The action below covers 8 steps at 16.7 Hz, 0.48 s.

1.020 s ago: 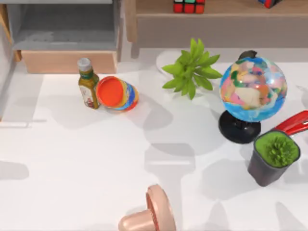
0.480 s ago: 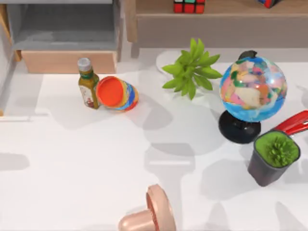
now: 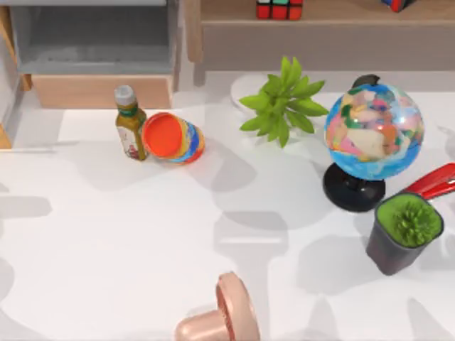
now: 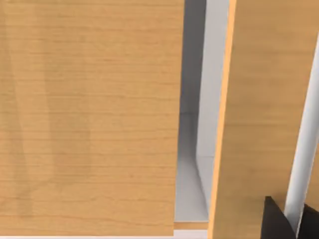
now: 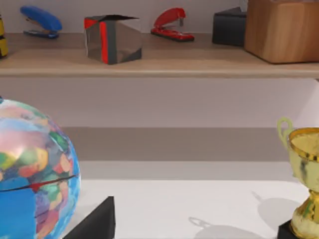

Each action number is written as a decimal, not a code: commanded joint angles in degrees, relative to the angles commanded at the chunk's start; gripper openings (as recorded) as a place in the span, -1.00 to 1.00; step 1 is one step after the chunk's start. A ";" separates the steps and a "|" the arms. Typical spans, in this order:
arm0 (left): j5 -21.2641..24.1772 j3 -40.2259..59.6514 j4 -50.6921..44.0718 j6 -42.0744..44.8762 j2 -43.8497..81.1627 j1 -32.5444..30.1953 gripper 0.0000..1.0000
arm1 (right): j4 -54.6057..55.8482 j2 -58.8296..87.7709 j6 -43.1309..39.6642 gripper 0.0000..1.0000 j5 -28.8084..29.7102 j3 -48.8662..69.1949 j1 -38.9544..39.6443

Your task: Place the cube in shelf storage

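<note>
Cube [image 3: 279, 8] is resting on the shelf [image 3: 320, 42] behind the globe [image 3: 374, 131], task apparently still under way; gripper states cannot be told.

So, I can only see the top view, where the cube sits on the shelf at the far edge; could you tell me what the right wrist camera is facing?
Observer: It faces the shelf storage from the front, and a blue stapler lies on its board.
Operator: Thank you. Is anything else on that board?
Observer: Yes, a red stapler lies farther along it.
Operator: And nearer the camera?
Observer: A gold trophy stands there, well apart from the globe.
</note>
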 joint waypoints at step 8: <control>-3.67 10.90 -5.77 -0.13 4.92 -3.46 -1.00 | 0.00 0.00 0.00 1.00 0.00 0.00 0.00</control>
